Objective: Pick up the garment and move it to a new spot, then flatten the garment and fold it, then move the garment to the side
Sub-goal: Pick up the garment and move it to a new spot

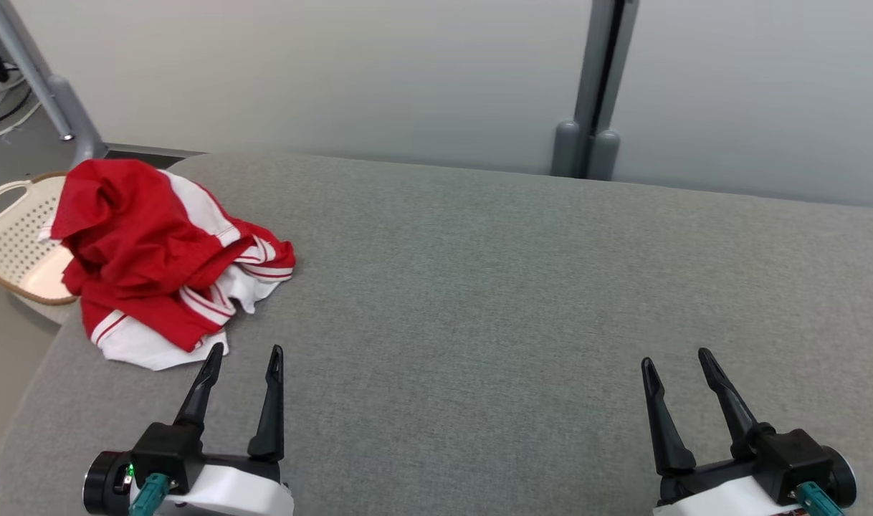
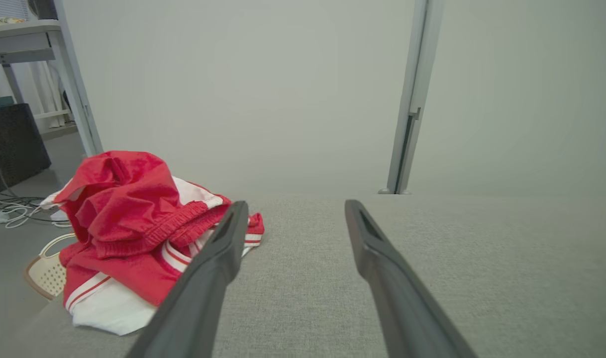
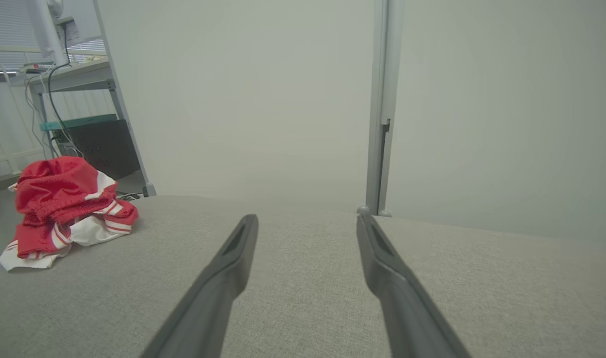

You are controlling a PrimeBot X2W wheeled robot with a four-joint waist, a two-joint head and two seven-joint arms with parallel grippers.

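Note:
A crumpled red and white garment [image 1: 160, 261] lies heaped at the far left of the grey padded table [image 1: 494, 287]. My left gripper [image 1: 244, 352] stands open just in front of the heap, its left fingertip close to the white hem, nothing between its fingers. In the left wrist view the garment [image 2: 134, 228] sits ahead and left of the open left gripper [image 2: 293, 205]. My right gripper [image 1: 676, 358] is open over bare table at the lower right. In the right wrist view the garment [image 3: 64, 209] lies far left of the open right gripper [image 3: 307, 219].
A cream perforated basket [image 1: 13, 244] stands on the floor just left of the table's edge, partly under the garment. A pale partition wall with a grey post [image 1: 594, 93] runs behind the table. A desk leg [image 1: 42, 79] and cables are at the far left.

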